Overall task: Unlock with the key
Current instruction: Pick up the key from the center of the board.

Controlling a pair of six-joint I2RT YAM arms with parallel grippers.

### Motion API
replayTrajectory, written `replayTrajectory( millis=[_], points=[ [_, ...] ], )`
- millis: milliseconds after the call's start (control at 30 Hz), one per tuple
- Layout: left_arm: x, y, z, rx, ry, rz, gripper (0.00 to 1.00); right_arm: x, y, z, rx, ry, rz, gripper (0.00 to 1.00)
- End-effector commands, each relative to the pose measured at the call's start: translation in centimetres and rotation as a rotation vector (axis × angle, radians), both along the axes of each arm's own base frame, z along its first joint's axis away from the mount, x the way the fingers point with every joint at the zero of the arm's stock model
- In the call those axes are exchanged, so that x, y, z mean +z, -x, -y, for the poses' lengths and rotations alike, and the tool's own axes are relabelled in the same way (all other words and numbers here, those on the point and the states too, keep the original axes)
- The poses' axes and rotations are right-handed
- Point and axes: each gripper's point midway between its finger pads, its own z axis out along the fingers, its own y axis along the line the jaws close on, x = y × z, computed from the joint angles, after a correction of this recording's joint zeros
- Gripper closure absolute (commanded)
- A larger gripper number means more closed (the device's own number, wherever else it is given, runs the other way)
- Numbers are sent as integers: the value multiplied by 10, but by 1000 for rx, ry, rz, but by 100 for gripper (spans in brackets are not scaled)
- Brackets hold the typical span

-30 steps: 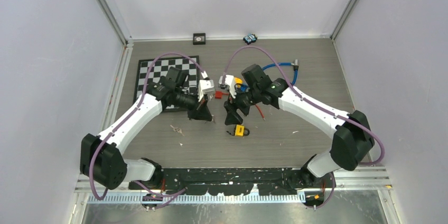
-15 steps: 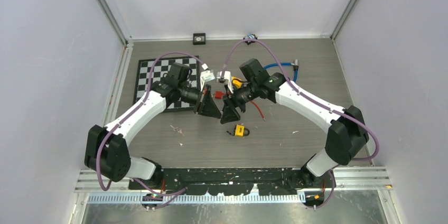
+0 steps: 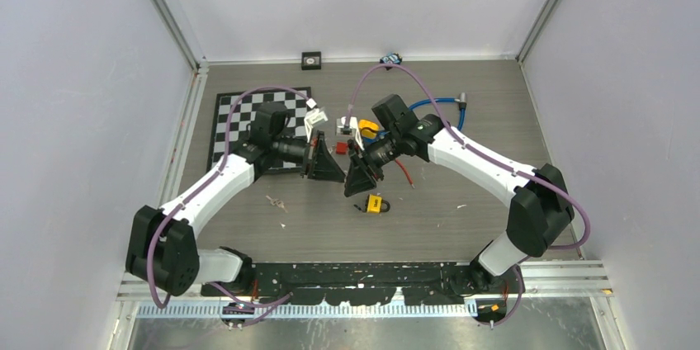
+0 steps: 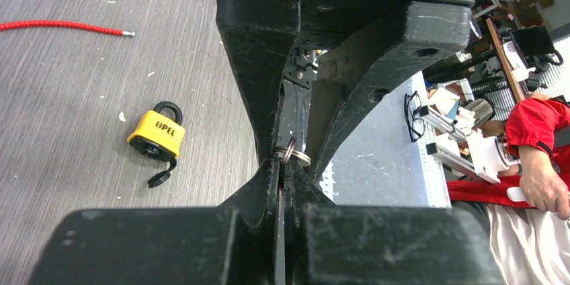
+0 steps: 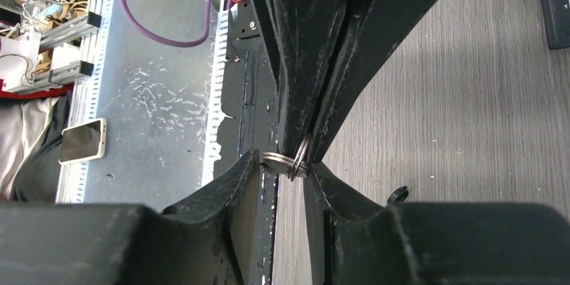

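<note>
While pinching the key ring in the clenched left tool above the bench, centre the right tool, jaws apart astride the ring, then clamp squarely; carry towards the yellow padlock lying nearby on the bench.

key hidden inside the left gripper; only its ring shows

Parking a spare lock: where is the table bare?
Bare: the near strip between the yellow padlock and the base rail, and the right side beyond the right arm. Crowded: the middle, where left tool and right tool meet, and the chessboard.
</note>
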Motion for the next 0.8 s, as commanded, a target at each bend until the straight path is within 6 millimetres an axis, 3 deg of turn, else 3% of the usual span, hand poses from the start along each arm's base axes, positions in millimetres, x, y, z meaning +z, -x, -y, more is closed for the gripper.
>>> replayTrajectory(
  millis=[0, 100, 167, 467, 767],
  points=[
    [20, 0, -1, -14, 63, 83, 100, 24, 3, -4, 33, -67, 48, 67],
    [19, 1, -1, -12, 63, 82, 100, 26, 0, -4, 20, -62, 60, 75],
    [18, 0, -2, -9, 63, 84, 100, 25, -2, -2, 7, -54, 74, 98],
    [15, 4, -6, -15, 66, 128, 100, 24, -13, 12, -62, -27, 145, 100],
    [-5, 10, -10, -58, 50, 162, 100, 14, -38, 33, -175, 69, 243, 99]
  ],
)
